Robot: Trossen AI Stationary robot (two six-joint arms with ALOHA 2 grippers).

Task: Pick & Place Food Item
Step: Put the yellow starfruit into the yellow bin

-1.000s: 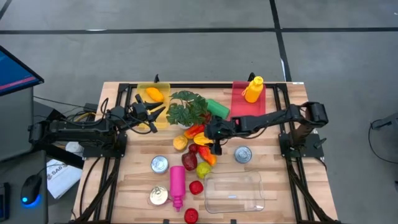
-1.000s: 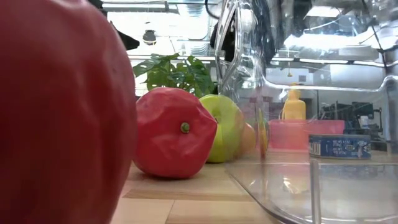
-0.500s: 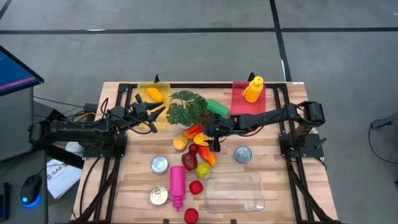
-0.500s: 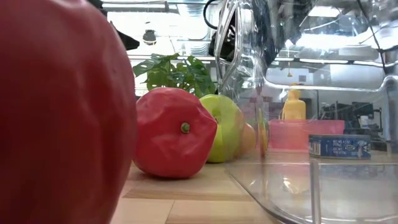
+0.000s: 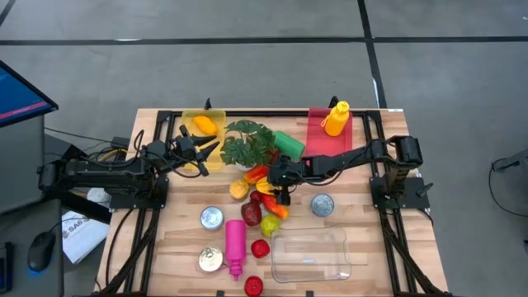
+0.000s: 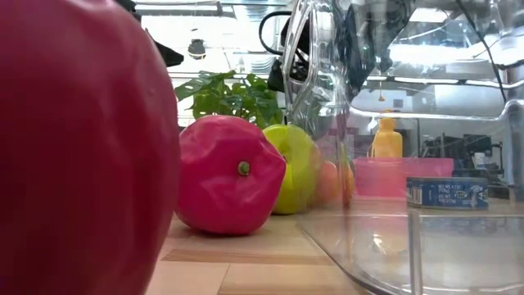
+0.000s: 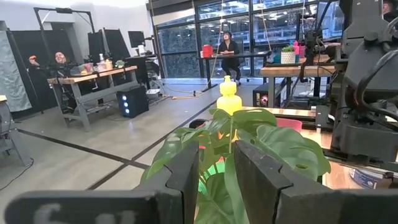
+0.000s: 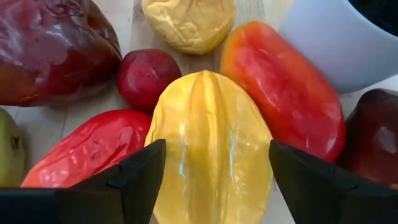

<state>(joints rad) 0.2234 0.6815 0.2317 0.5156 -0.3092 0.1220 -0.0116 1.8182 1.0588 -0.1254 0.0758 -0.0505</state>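
Shifted since a second ago: right gripper [image 5: 276,183], now lying further in over the fruit pile at mid-worktop, its jaws narrowing but still released.

Item 1: yellow star fruit [image 8: 211,146], sitting directly between the right jaws, a dark finger [image 8: 134,180] standing off each flank; not yet grasped. It is also showing in the overhead view [image 5: 268,187].

Item 2: orange-red pepper [image 8: 283,87], lying just beyond the jaws and touching the star fruit's far side.

Item 3: glossy red pepper [image 8: 87,155], lying beside the jaw on the star fruit's other flank.

Item 4: small dark red fruit [image 8: 149,78], resting ahead of the jaws, next to a yellow lumpy fruit [image 8: 189,22].

Item 5: white pot [image 8: 342,43], standing ahead of the jaws, holding the leafy plant [image 5: 247,142].

Item 6: clear plastic container [image 5: 311,254], sitting on the wooden worktop [image 5: 363,247], well apart from the right jaws.

Item 7: left gripper [image 5: 200,152], waiting beside the plant with its jaws [image 7: 214,177] standing slightly parted and grasping nothing, leaves showing in the gap.
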